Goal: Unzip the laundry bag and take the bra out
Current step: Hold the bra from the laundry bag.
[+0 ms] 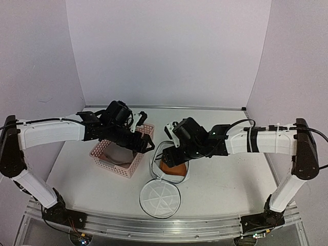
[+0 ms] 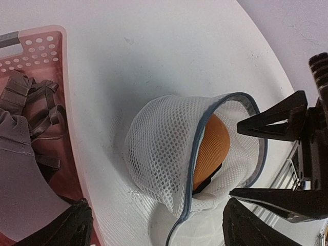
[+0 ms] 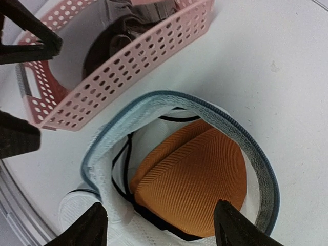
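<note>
Bag (image 2: 159, 148) lies mid-frame, mouth open, lid (image 1: 160, 199) flat just below it, so we see the bra (image 3: 189, 174) inside. Right gripper (image 3: 160, 215) hangs over the mouth, fingers spread and empty, likely to reach in. Left gripper (image 2: 154, 220) is spread too, empty.

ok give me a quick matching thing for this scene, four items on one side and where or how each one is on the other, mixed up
Things:
1. bra
2. laundry bag
3. round lid
4. pink basket

States:
A. holds dark clothing
B. lying flat on the table
C. sitting inside the mesh, orange cup showing
D. top open, grey-edged rim gaping

Pairs: 1-C, 2-D, 3-B, 4-A
</note>
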Tool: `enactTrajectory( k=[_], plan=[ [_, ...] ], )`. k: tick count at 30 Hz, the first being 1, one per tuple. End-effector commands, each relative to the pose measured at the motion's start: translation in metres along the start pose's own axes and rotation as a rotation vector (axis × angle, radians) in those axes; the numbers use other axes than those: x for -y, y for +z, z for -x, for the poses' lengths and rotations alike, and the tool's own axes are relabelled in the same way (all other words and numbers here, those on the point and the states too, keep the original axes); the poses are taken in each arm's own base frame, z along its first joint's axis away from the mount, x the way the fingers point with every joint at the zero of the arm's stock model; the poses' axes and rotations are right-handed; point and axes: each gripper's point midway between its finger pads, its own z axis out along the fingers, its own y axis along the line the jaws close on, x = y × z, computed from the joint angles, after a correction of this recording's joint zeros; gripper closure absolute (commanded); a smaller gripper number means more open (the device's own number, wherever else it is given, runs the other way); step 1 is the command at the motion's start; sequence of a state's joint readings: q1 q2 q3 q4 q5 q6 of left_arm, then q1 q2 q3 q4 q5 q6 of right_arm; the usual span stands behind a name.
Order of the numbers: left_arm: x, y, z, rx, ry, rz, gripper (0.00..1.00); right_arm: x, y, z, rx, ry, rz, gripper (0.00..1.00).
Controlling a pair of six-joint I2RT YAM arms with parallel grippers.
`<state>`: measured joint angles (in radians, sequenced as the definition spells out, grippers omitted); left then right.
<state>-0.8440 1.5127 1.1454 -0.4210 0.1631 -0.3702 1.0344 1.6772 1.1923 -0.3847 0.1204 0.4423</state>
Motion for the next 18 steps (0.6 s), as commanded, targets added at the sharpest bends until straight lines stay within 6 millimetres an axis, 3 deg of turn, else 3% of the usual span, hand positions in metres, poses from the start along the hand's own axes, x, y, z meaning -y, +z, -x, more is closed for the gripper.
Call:
enactTrajectory(
  k=[1,11,18],
  plan=[
    [0.007,0.009,0.017,0.035,-0.017,-0.02,0.15,0.013,0.011,0.013,0.046,-0.002,-0.077,0.26],
    [0.012,0.045,0.012,-0.02,-0.044,-0.079,0.21,0.015,0.038,0.0,-0.005,0.009,-0.049,0.23],
    [0.022,0.057,0.019,-0.036,-0.049,-0.125,0.24,0.014,0.053,-0.008,-0.035,0.017,-0.03,0.21]
  ],
)
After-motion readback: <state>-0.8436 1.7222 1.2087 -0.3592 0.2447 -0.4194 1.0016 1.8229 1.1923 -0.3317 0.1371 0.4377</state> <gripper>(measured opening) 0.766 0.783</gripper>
